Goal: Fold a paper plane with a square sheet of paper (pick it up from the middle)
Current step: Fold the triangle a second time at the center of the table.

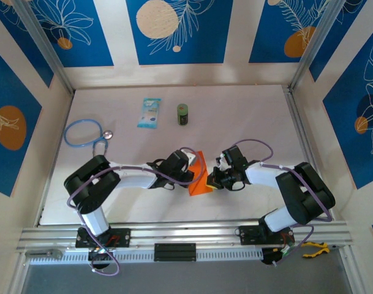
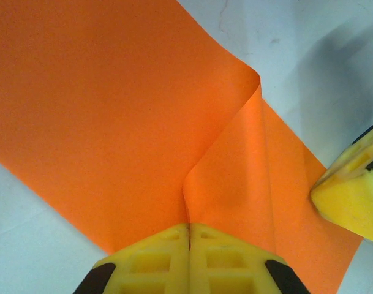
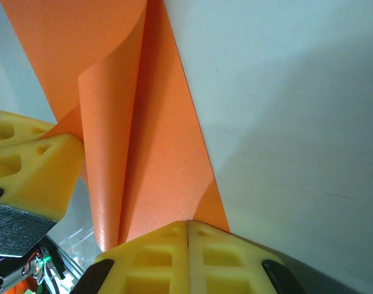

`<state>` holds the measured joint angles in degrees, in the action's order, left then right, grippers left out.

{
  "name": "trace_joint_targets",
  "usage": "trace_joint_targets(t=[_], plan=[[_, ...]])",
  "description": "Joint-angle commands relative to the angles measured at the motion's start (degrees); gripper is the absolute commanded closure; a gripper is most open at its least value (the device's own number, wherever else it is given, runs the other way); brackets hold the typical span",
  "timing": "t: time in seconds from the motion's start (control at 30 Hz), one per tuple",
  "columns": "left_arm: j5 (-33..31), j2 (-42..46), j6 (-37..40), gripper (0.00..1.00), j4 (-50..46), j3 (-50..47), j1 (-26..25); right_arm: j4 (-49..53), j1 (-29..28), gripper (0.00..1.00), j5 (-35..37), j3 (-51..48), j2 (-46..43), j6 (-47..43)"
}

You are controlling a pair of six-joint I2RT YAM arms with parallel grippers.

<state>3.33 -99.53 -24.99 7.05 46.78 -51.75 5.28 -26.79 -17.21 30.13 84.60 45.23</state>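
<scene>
The left claw & right claw are each pinched shut on the orange paper sheet, holding it curled btwn them near mid-worktop, prob. to bring two halves together for a crease.

Overhead, two wrist close-ups, shared paper

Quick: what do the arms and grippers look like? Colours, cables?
Left arm and right arm: white links, black joint housings. Purple cables loop along both. Left gripper and right gripper: yellow, moulded with rectangular pockets, black patches at outer corners.
</scene>
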Motion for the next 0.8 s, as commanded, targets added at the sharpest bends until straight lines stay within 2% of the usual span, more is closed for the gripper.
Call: trace_joint_targets(t=[0.0, 0.43, 0.77], plan=[[-0.35, -0.55, 0.65, 1.00, 0.82, -0.74, 0.68, 3.17, 0.33, 1.00, 1.13, 0.21, 0.85, -0.34], [-2.88, 0.44, -0.03, 1.00, 2.59, -2.60, 0.82, 3.43, 0.33, 1.00, 1.22, 0.19, 0.84, -0.52], [-2.09, 0.81, 0.56, 1.00, 4.11, -2.93, 0.86, 3.35, 0.33, 1.00, 1.19, 0.19, 0.85, -0.51]])
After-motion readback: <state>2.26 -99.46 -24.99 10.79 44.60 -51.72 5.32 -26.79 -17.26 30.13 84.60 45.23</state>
